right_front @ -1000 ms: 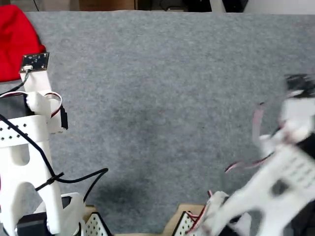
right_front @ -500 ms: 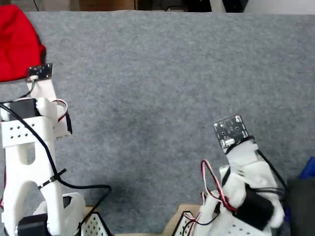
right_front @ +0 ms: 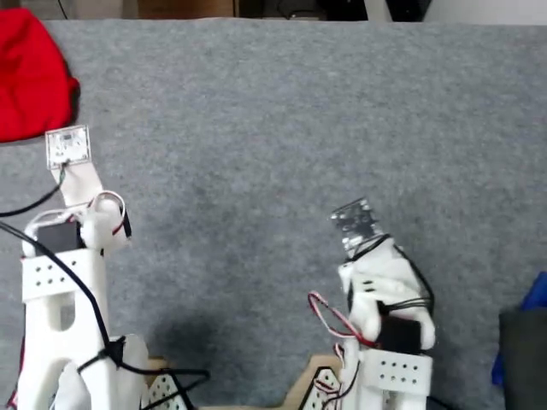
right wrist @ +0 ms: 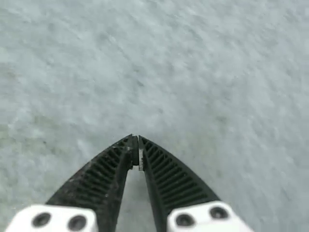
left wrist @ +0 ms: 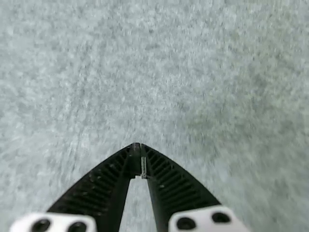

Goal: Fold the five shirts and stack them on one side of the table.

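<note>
Left wrist view: left gripper [left wrist: 136,157] is closed, with the black ribbed fingers [left wrist: 99,188] meeting at the tips and gripping no cloth. Directly below is the grey felt mat [left wrist: 159,63]. Can't tell whether the tips touch it.

Right wrist view: right gripper [right wrist: 135,152] is in the same state, tips pressed together, empty, over the same grey felt.

High view: two white arms sit at the near edge of the mat. Both wrist views see only felt. One arm [right_front: 64,265] is at picture-left, its wrist end pointing at the far-left corner. The red shirt [right_front: 30,77] lies there in a rounded heap, cut off by the frame, close to that arm's wrist board but apart from it. The other arm [right_front: 380,299] is near centre-right. A blue cloth [right_front: 530,299] and a dark grey item [right_front: 523,363] sit at the right edge, touching and both cropped. Can't tell what they are.
</note>
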Tool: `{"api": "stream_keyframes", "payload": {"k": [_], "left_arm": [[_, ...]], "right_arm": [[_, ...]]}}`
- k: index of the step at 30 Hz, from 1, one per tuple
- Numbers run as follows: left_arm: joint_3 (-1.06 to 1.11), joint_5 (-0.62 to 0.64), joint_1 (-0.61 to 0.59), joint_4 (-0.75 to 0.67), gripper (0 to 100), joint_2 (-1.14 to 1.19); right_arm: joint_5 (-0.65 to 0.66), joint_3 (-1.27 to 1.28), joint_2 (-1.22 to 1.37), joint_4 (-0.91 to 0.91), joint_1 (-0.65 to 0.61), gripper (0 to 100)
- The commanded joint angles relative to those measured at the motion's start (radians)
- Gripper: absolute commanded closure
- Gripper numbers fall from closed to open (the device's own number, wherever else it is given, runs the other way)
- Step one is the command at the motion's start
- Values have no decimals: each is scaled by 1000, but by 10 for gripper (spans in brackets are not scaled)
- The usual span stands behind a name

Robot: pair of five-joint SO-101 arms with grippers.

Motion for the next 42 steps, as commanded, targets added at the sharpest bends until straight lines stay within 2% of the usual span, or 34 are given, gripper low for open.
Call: {"api": "stream_keyframes", "payload": {"k": [1,9,15,28,35,42], "left_arm": [[87,5,-14,-112,976,-64],[279,5,-11,-262,976,-153],[354,5,-12,-316,979,-213],[347,8,-8,-313,980,-278],[273,12,-5,-207,980,-272],[264,12,-9,-204,980,-277]], "right_arm": [[-17,50,-88,-37,-53,992],[-17,42,-216,87,-47,992],[-9,41,-226,324,-48,991],[-9,41,-219,311,-51,991],[-9,41,-219,311,-51,991],[-9,41,-219,311,-51,991]]}}
